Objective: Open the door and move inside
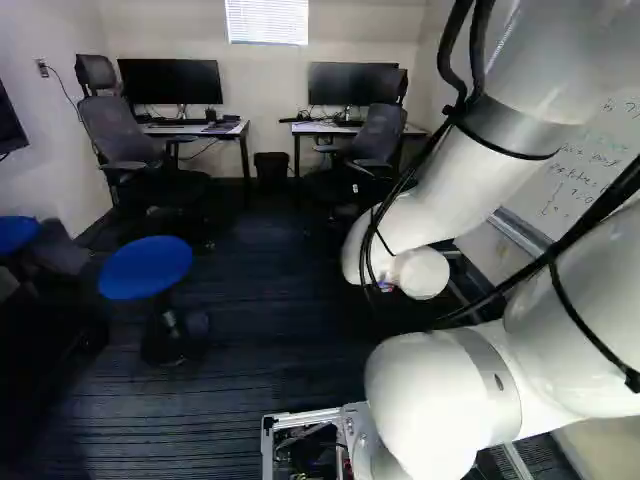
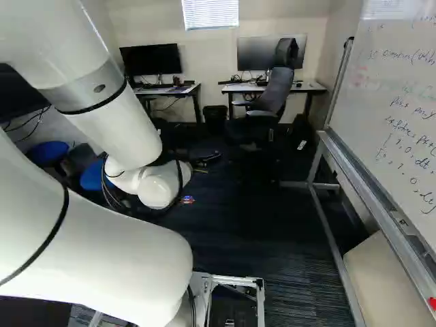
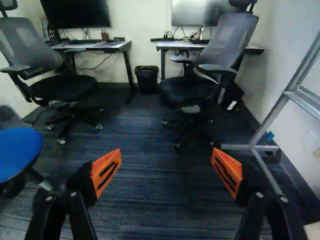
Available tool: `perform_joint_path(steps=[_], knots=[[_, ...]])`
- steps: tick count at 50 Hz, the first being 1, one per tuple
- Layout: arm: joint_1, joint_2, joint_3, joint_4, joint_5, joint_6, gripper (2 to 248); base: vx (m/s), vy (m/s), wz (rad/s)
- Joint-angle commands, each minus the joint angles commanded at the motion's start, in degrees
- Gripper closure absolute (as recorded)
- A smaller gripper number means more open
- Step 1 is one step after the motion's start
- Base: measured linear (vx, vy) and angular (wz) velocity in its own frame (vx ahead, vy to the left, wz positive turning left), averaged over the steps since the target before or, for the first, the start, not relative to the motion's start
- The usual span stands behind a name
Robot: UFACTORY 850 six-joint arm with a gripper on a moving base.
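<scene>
Claw (image 3: 166, 155) was spread wide, empty; no door was seen, entry was judged in hand, forward drive past whiteboard (image 2: 388, 88) probably required.

The arm (image 1: 430, 400) is smooth and glossy; the right whiteboard frame (image 2: 361, 182), metal; the far-right chair back (image 3: 230, 42), mesh; the carpet (image 3: 160, 200), matt.

Chairs (image 3: 231, 40), stool (image 1: 145, 267), bin (image 3: 147, 81) on carpet (image 3: 155, 200)

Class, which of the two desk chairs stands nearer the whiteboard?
The chair at the right of the left base view, between waste bin and whiteboard; the other chair is left of the bin.
</scene>
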Motion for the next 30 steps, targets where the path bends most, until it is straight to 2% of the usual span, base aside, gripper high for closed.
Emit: perform_joint_path(steps=[30], knots=[[0.00, 0.00, 0.00, 0.00, 0.00, 0.00, 3, 0.000, 0.000, 0.000]])
